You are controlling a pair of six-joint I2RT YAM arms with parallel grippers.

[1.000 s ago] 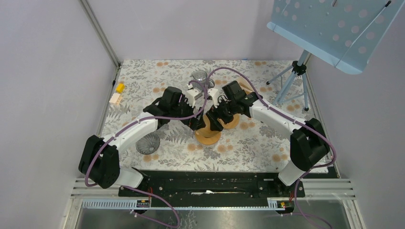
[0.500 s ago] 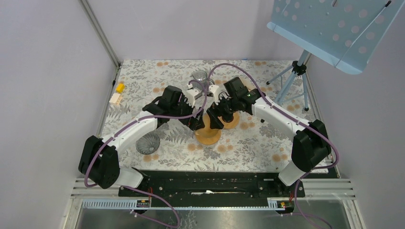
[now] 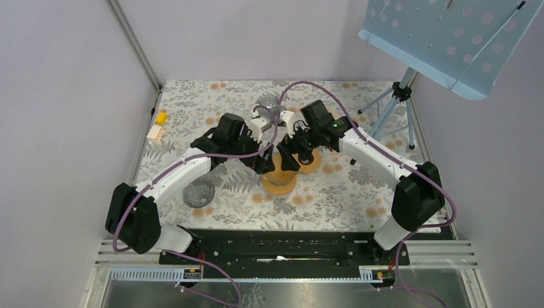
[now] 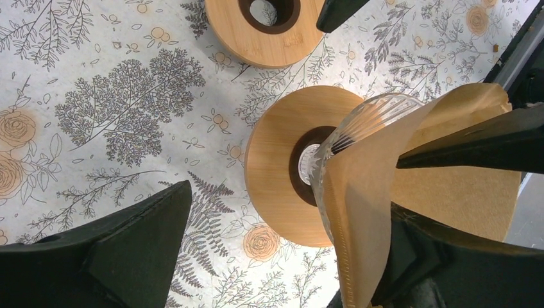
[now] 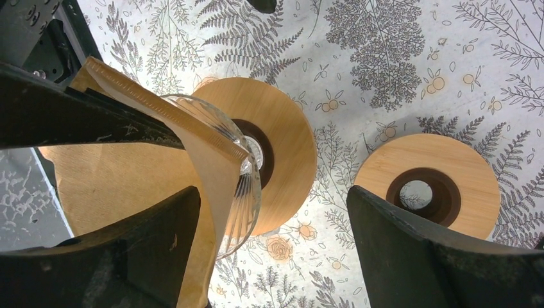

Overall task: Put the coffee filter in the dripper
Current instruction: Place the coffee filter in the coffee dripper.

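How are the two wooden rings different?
The near ring carries a glass dripper with a brown filter in it, while the far ring carries nothing. The far ring's hole is open to see, but the near ring's hole is partly covered by the glass. Both are round, pale wood and lie flat.

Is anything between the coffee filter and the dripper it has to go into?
Nothing visible does. The coffee filter already lies against the rim of the glass dripper, which sits over its wooden base.
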